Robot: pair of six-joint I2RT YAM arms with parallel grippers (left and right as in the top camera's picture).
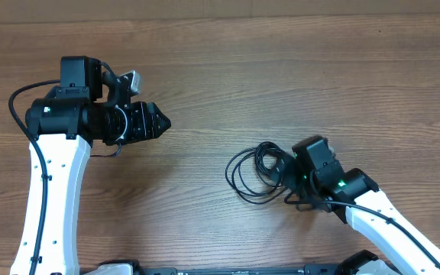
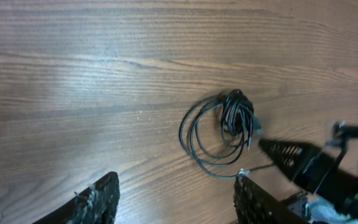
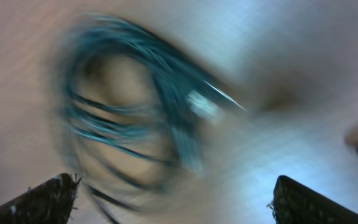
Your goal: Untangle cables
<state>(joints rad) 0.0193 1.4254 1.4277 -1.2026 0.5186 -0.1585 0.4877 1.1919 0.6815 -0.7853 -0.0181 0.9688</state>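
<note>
The cables (image 1: 254, 172) lie in a tangled bundle of thin black loops on the wooden table, right of centre. In the left wrist view the cables (image 2: 229, 124) show a dense knot at the top right of the loops. My right gripper (image 1: 290, 176) sits at the bundle's right edge. Its view is blurred, with the cables (image 3: 135, 112) just ahead of the open right gripper (image 3: 174, 183) and nothing between the fingers. My left gripper (image 1: 161, 122) hovers far to the left, pointing toward the bundle. The left gripper (image 2: 178, 180) is open and holds nothing.
The wooden table (image 1: 281, 69) stretches bare to the back and between the arms. The right arm's finger (image 2: 288, 155) reaches into the left wrist view beside the bundle. A thicker black arm cable (image 1: 21, 99) loops off the left arm.
</note>
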